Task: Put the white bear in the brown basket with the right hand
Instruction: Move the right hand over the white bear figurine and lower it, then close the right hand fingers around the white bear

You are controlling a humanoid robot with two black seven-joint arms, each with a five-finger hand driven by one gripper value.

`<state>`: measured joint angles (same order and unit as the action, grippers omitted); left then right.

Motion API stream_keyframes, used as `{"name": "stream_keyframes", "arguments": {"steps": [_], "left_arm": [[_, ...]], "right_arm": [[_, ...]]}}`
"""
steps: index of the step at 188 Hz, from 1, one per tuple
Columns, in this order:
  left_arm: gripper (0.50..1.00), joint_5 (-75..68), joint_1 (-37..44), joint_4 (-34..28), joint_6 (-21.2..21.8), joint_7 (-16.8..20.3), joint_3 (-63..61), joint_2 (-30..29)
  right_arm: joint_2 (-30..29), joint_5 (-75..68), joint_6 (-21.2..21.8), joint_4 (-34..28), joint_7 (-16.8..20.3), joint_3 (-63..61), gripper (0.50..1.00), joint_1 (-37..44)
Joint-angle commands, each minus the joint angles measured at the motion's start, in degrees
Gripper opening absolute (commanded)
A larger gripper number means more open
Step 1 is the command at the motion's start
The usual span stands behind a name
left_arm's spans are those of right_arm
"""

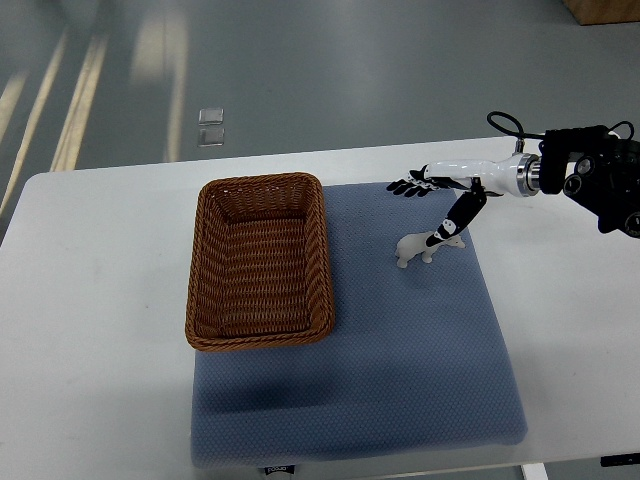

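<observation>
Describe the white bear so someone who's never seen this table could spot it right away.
On the white table lies a blue mat with a brown basket on its left part. The white bear stands to the basket's right, under the right hand. It is the only small white figure on the mat.
</observation>
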<state>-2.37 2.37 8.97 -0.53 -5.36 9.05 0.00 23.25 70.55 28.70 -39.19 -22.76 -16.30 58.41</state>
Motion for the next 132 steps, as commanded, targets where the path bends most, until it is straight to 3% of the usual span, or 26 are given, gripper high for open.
{"name": "stream_keyframes", "arguments": {"steps": [1,47,76,97,123,132], "left_arm": [[1.000,0.1,0.0,0.0,0.0,0.0,0.0,0.0],[1.000,0.0,0.0,0.0,0.0,0.0,0.0,0.0],[1.000,0.0,0.0,0.0,0.0,0.0,0.0,0.0],[1.000,0.0,0.0,0.0,0.0,0.0,0.0,0.0],[1.000,0.0,0.0,0.0,0.0,0.0,0.0,0.0],[1.000,0.0,0.0,0.0,0.0,0.0,0.0,0.0]], "right_arm": [[-0.2,0.6,-0.3,-0.6,0.0,0.1,0.924,-0.2],[-0.3,3.4,-5.2,-0.7,0.0,4.3,0.915,-0.5],[-0.3,3.7,-5.5,-1.2,-0.1,4.9,0.897,-0.6],[-0.3,4.5,-5.7,-1.2,-0.1,4.9,0.834,-0.8],[-0.4,5.6,-7.6,-1.2,-0.1,5.5,0.791,-1.1],[-0.7,5.7,-8.2,-1.2,-0.2,6.5,0.746,-1.1]]}}
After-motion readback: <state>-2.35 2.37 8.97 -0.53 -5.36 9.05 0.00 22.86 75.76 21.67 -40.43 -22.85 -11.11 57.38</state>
